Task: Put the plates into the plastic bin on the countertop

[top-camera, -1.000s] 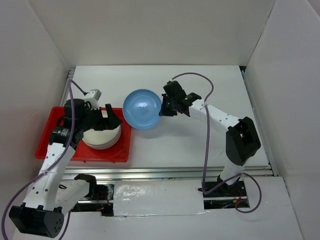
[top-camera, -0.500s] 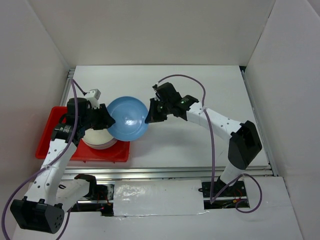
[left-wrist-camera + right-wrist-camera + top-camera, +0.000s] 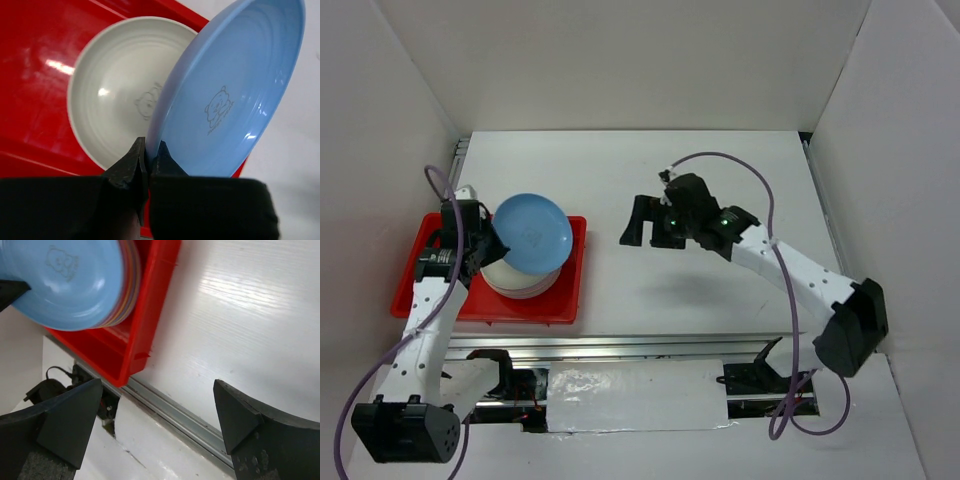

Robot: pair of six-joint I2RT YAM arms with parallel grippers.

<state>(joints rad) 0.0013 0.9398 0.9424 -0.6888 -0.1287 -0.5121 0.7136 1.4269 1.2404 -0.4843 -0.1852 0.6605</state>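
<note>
Left wrist view: left jaws pinch blue plate (image 3: 235, 95) by its rim over red bin (image 3: 35, 65).
Likely light, stiff, slick; the rim suits gripping. Right jaws wide, empty.

blue plate (image 3: 531, 231) over plate stack (image 3: 516, 284), red bin (image 3: 566, 290)

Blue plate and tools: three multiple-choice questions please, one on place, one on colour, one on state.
1. Where is the blue plate? A flat on the countertop; B over the stack in the red bin; C by the far wall.
2. The stack's top plate is: A cream; B pink; C purple.
3. The right tool is: A shut on a plate; B open, empty; C out of view.
Key: B, the left tool pinches its rim above the stack; A, the left wrist view shows it pale cream; B, it gapes wide, nothing between.
</note>
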